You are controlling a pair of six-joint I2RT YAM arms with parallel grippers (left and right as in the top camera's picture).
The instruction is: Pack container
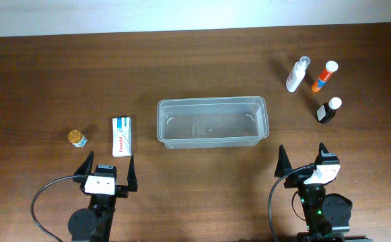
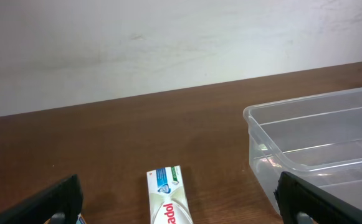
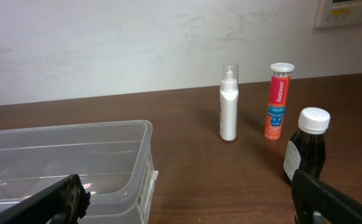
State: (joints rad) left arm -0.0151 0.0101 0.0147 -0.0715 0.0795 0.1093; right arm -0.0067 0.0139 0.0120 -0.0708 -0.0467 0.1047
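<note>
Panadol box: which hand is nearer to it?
Left. The left hand sits just short of the Panadol box; the right hand is far off, past the other end of the container.

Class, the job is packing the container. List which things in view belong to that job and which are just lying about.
Belong, probably: container, Panadol box, gold-lidded jar, white spray bottle, orange tube, dark bottle.
Just lying about: nothing loose that shows; only the table and wall remain.

Top-down overhead; low wrists toward container (image 1: 182, 126)
</note>
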